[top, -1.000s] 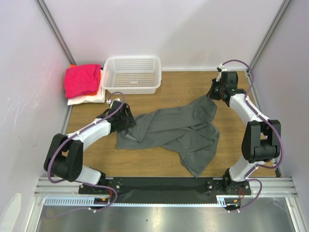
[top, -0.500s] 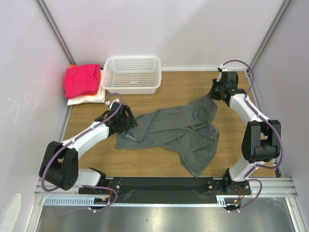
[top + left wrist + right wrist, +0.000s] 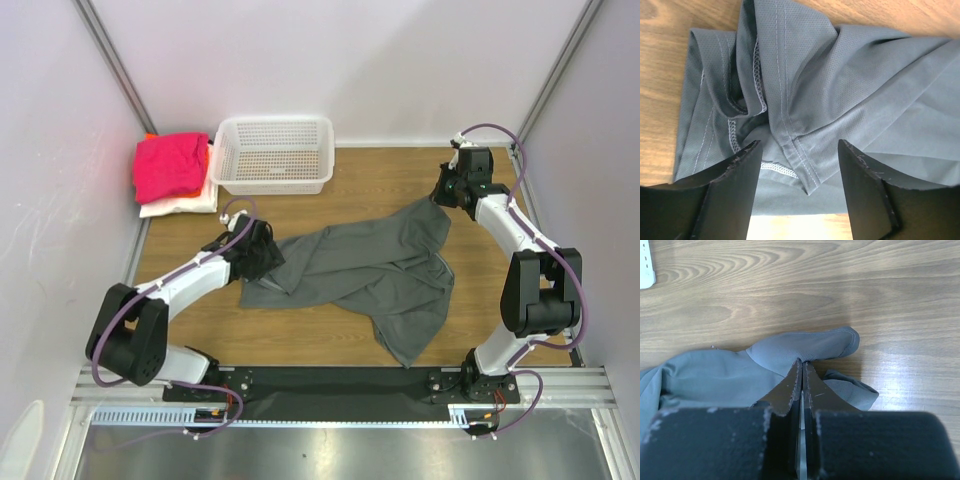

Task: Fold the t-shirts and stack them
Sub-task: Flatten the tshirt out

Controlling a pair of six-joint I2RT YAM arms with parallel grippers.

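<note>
A dark grey t-shirt [image 3: 370, 270] lies crumpled and spread across the middle of the wooden table. My left gripper [image 3: 262, 254] hovers over the shirt's left end, open, its two fingers straddling a stitched hem fold [image 3: 790, 125] without closing on it; in the left wrist view the left gripper [image 3: 800, 146] shows grey cloth [image 3: 855, 75] between and beyond the fingers. My right gripper [image 3: 438, 196] is at the shirt's far right corner, shut, pinching a lobe of the grey cloth [image 3: 810, 345] at its tips [image 3: 801, 361].
A folded stack sits at the far left: a magenta-pink shirt [image 3: 170, 165] on top, orange [image 3: 208, 155] and white [image 3: 182, 206] beneath. A white mesh basket [image 3: 273, 180] stands beside it at the back. Walls close in on both sides.
The left arm shifted its elbow, and its gripper moved slightly sideways over the shirt's left end. The right arm and the shirt look unchanged.
</note>
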